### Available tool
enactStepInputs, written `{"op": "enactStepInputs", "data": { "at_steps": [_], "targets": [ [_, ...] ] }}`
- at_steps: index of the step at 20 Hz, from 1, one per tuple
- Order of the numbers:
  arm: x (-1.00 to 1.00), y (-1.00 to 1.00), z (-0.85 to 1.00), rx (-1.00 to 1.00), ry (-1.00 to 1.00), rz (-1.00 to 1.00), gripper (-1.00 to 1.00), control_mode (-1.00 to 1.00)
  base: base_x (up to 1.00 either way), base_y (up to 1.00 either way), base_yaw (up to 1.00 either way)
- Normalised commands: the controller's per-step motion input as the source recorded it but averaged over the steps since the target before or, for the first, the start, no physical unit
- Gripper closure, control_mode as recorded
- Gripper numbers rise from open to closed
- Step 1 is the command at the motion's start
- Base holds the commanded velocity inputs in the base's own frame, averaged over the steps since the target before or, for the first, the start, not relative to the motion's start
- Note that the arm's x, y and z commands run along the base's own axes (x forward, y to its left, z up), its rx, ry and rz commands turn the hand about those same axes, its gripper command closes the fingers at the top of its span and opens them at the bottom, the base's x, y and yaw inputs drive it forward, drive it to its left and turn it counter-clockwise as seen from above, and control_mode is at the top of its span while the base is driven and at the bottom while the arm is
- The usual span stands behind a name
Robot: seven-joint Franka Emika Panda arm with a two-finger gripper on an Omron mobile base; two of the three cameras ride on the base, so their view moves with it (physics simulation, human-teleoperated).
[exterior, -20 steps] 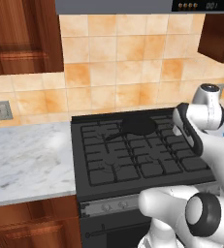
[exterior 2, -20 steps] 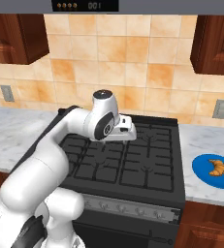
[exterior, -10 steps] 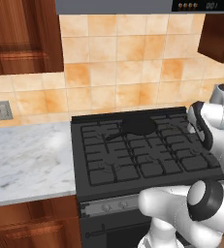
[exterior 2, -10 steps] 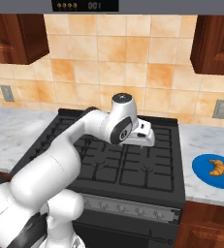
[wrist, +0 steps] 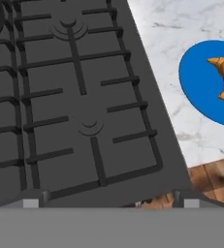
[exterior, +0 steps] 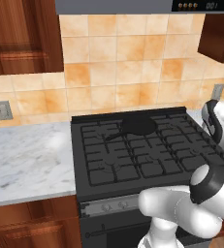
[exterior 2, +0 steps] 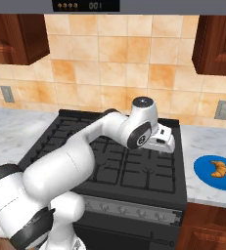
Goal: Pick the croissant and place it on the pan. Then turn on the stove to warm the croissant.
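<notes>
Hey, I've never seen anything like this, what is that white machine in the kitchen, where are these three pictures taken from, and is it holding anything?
It is a white robot arm on a rolling base. Two pictures come from cameras on that base, behind the arm to its left and right. The third looks out from its hand, down at the stove. A black pan sits on a back burner. A croissant lies on a blue plate on the marble counter, right of the stove. The jaws are open and hold nothing.
</notes>
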Motion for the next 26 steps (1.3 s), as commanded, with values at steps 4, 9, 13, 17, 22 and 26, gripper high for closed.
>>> {"op": "enactStepInputs", "data": {
  "at_steps": [4, 9, 13, 17, 22, 26],
  "targets": [
    [-0.02, -0.51, 0.00, 0.00, -0.06, 0.00, -1.00, -1.00, 0.00, 0.00, 0.00],
    [0.00, -0.38, 0.00, 0.00, -0.02, 0.00, -1.00, -1.00, 0.00, 0.00, 0.00],
    [0.00, -0.25, 0.00, 0.00, 0.00, 0.00, -1.00, -1.00, 0.00, 0.00, 0.00],
    [0.00, -0.24, -0.01, 0.00, 0.00, -0.02, -1.00, -1.00, 0.00, 0.00, 0.00],
    [0.00, -0.24, -0.12, -0.02, 0.00, -0.03, -1.00, -1.00, 0.00, 0.00, 0.00],
    [0.00, -0.28, -0.20, -0.05, 0.00, -0.03, -1.00, -1.00, 0.00, 0.00, 0.00]
  ]
}}
